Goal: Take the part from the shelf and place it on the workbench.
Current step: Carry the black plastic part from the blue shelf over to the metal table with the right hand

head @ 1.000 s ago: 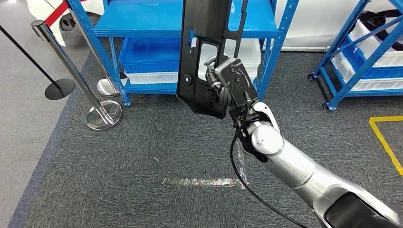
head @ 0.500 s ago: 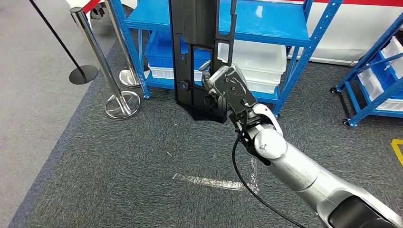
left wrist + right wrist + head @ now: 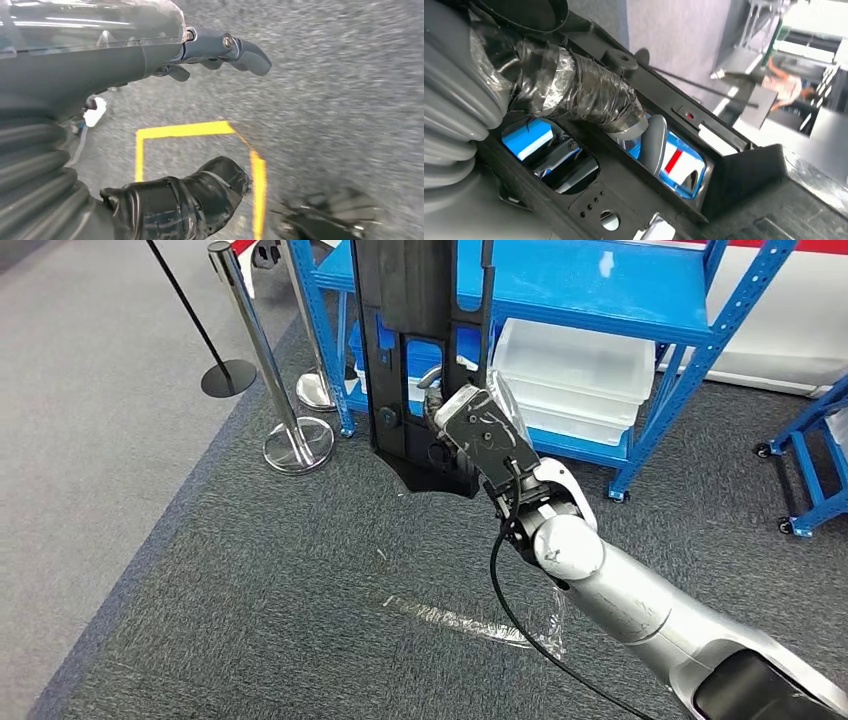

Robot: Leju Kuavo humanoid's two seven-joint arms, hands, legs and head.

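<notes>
Right hand [image 3: 478, 430] grips the part [image 3: 415, 350], a long black panel held upright above the carpet [image 3: 300, 590] in front of the blue shelf [image 3: 560, 285]; a grey finger [image 3: 589, 97] reaches through a cutout. Clear bins [image 3: 575, 380] sit on the shelf's lower level. Stanchions [image 3: 270, 360] stand nearby. Left hand [image 3: 200, 115] hangs over the floor, fingers apart, holding nothing

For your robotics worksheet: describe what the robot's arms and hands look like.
The right arm is silver with a dark upper section; a black cable runs beside it. The right hand has a dark grey back. The left hand shows a grey ribbed cover, black-taped thumb and dark fingers.
</notes>
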